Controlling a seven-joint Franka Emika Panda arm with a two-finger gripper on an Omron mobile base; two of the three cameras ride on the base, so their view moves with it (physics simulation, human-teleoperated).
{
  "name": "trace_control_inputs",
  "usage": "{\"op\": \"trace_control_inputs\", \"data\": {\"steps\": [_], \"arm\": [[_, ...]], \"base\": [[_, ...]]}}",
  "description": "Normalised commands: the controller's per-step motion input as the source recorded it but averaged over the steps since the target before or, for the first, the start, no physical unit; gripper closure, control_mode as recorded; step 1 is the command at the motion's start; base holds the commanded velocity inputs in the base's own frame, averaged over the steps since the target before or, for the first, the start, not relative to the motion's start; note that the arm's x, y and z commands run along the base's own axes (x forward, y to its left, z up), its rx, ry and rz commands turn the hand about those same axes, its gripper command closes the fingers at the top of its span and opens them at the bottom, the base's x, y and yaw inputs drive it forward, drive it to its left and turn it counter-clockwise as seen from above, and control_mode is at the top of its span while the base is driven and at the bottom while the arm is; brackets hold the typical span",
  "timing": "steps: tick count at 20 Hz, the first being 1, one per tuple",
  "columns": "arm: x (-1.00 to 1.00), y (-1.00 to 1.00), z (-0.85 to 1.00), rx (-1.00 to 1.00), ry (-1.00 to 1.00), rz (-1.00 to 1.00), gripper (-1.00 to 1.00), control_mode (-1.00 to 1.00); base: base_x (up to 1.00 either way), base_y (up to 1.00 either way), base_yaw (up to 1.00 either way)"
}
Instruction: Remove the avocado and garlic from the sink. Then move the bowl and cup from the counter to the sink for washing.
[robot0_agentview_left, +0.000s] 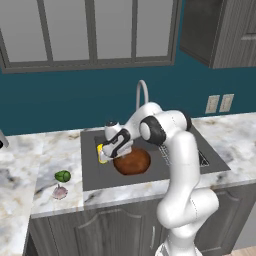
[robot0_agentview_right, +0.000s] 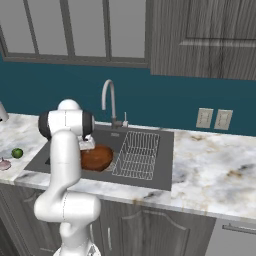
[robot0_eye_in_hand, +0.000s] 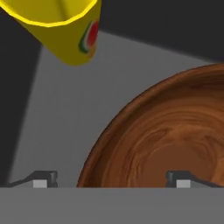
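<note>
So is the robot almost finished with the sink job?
Nearly, it seems. The avocado and garlic lie on the counter left of the sink. The bowl sits in the sink, and the cup is in there beside it. The gripper is open, holding nothing. Nothing looks left to move.

Cup (robot0_agentview_left: 101, 153) and bowl (robot0_agentview_left: 132, 162) sit in sink (robot0_agentview_left: 150, 172); avocado (robot0_agentview_left: 62, 176), garlic (robot0_agentview_left: 60, 192) on counter (robot0_agentview_left: 30, 165).

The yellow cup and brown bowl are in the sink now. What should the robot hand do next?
Probably lift straight up and pull back. The fingers stand wide open, holding nothing, and the cup and bowl sit in the sink, while the avocado and garlic lie on the counter.
</note>
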Motion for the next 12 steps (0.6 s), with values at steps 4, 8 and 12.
{"op": "trace_control_inputs", "data": {"steps": [4,8,12], "arm": [[-0.05,0.0,0.26,0.0,-0.03,-0.07,-1.0,-1.0],[-0.12,-0.01,0.3,0.0,-0.07,-0.07,-1.0,-1.0],[-0.13,-0.09,0.33,0.0,-0.05,-0.01,-1.0,-1.0]], "base": [[0.0,0.0,0.0],[0.0,0.0,0.0],[0.0,0.0,0.0]]}}
